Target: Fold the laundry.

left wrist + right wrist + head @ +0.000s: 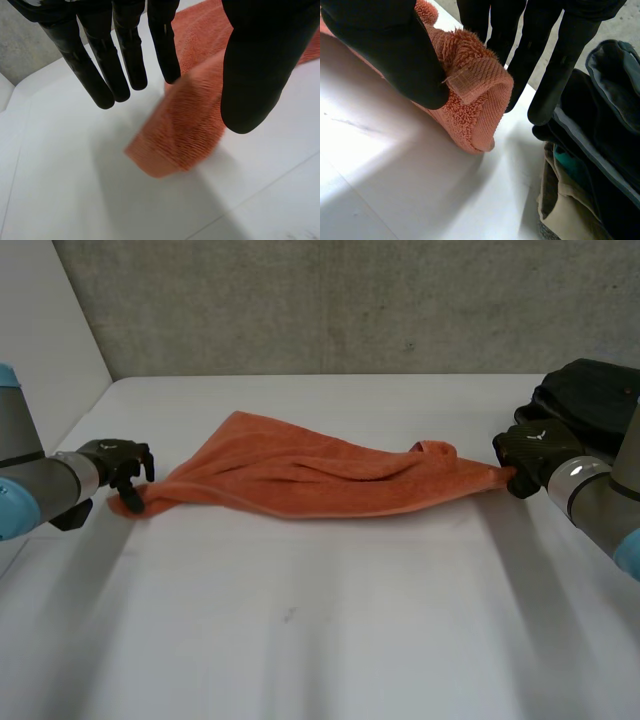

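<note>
We fear that a corner of the towel (300, 475) slips out if it is pulled tighter, because the fingers of the left hand (118, 462) and the right hand (535, 448) are clamped only on its tips.

The head camera sits behind and between the arms, looking down across the whole counter (300, 640) to the grey wall (350, 300). Each wrist camera looks along its palm from very near, one over the left robot hand (250, 65) and one over the right robot hand (395, 55). Each shares one end of the orange towel (310, 475) with the head view.
</note>
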You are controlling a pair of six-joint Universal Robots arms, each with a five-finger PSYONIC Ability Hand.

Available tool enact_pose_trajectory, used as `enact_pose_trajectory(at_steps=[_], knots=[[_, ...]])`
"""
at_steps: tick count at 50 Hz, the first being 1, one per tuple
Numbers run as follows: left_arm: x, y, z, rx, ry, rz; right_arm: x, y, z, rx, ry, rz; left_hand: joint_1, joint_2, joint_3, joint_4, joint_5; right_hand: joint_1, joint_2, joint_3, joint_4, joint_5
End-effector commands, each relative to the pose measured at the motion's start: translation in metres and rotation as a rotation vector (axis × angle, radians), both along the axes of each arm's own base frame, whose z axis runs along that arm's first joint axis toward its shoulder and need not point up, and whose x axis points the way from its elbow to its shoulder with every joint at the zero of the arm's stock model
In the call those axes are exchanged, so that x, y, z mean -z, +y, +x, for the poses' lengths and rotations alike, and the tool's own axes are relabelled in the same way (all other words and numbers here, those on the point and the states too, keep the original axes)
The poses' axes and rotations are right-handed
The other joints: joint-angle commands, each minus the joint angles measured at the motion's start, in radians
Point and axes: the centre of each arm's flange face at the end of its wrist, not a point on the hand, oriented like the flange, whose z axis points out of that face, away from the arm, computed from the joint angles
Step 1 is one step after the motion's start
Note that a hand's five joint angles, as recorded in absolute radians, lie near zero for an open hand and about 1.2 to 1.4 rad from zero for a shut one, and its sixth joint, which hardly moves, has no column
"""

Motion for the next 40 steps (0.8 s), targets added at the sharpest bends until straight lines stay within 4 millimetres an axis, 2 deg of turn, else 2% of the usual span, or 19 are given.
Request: enact_pose_trajectory(at_steps=[1, 3, 4, 5, 10, 15, 19, 23, 27, 29, 31, 34, 37, 38, 40], knots=[[0.01, -0.009, -0.001, -0.012, -0.071, -0.013, -0.001, -0.006, -0.007, 0.022, -0.004, -0.006, 0.217, 0.22, 0.223, 0.217, 0.217, 0.261, 0.221, 0.215, 0.203, 0.238], [0.01, -0.01, 0.001, -0.016, -0.085, -0.016, -0.002, -0.006, -0.007, 0.024, -0.001, -0.005, 0.319, 0.323, 0.326, 0.319, 0.319, 0.261, 0.221, 0.215, 0.203, 0.238], [0.009, -0.01, 0.001, -0.016, -0.092, -0.02, -0.003, -0.005, -0.007, 0.022, 0.001, -0.001, 0.645, 0.649, 0.652, 0.645, 0.645, 0.261, 0.221, 0.215, 0.203, 0.238], [0.007, -0.009, 0.001, -0.014, -0.094, -0.022, -0.005, -0.004, -0.008, 0.023, 0.001, 0.001, 0.782, 0.786, 0.788, 0.782, 0.782, 0.261, 0.221, 0.215, 0.203, 0.238], [-0.016, 0.003, 0.002, -0.007, -0.089, -0.03, -0.022, 0.003, -0.015, 0.033, 0.006, 0.021, 0.783, 0.787, 0.79, 0.783, 0.783, 0.261, 0.221, 0.215, 0.203, 0.238], [-0.042, 0.021, 0.005, 0.04, -0.064, -0.051, -0.053, 0.015, -0.022, 0.044, 0.019, 0.019, 0.783, 0.787, 0.79, 0.783, 0.783, 0.261, 0.221, 0.215, 0.203, 0.238], [-0.073, 0.036, 0.018, 0.064, -0.052, -0.097, -0.075, 0.023, -0.03, 0.051, 0.055, 0.019, 0.783, 0.787, 0.79, 0.783, 0.783, 0.261, 0.221, 0.215, 0.203, 0.238], [-0.115, 0.067, 0.025, 0.092, -0.053, -0.123, -0.103, 0.04, -0.042, 0.042, 0.166, 0.066, 0.783, 0.787, 0.79, 0.783, 0.783, 0.261, 0.221, 0.215, 0.203, 0.238], [-0.146, 0.092, 0.033, 0.094, -0.07, -0.152, -0.124, 0.054, -0.053, 0.04, 0.217, 0.124, 0.783, 0.787, 0.79, 0.783, 0.783, 0.261, 0.221, 0.215, 0.203, 0.238], [-0.154, 0.099, 0.036, 0.092, -0.076, -0.161, -0.128, 0.058, -0.056, 0.037, 0.229, 0.148, 0.783, 0.787, 0.79, 0.783, 0.783, 0.261, 0.221, 0.215, 0.203, 0.238], [-0.161, 0.105, 0.034, 0.11, -0.082, -0.181, -0.129, 0.062, -0.058, 0.02, 0.244, 0.192, 0.783, 0.787, 0.79, 0.783, 0.783, 0.261, 0.221, 0.215, 0.203, 0.238], [-0.158, 0.106, 0.029, 0.142, -0.09, -0.186, -0.123, 0.062, -0.057, -0.007, 0.266, 0.228, 0.783, 0.787, 0.79, 0.783, 0.783, 0.261, 0.221, 0.215, 0.203, 0.238], [-0.141, 0.096, 0.021, 0.176, -0.107, -0.165, -0.107, 0.057, -0.049, -0.05, 0.303, 0.267, 0.783, 0.787, 0.79, 0.783, 0.783, 0.261, 0.221, 0.215, 0.203, 0.238], [-0.127, 0.088, 0.017, 0.185, -0.12, -0.143, -0.098, 0.055, -0.045, -0.066, 0.32, 0.29, 0.783, 0.787, 0.79, 0.783, 0.783, 0.261, 0.221, 0.215, 0.203, 0.238], [-0.115, 0.079, 0.014, 0.183, -0.135, -0.129, -0.089, 0.053, -0.04, -0.073, 0.331, 0.304, 0.783, 0.787, 0.79, 0.783, 0.783, 0.261, 0.221, 0.215, 0.203, 0.238]])
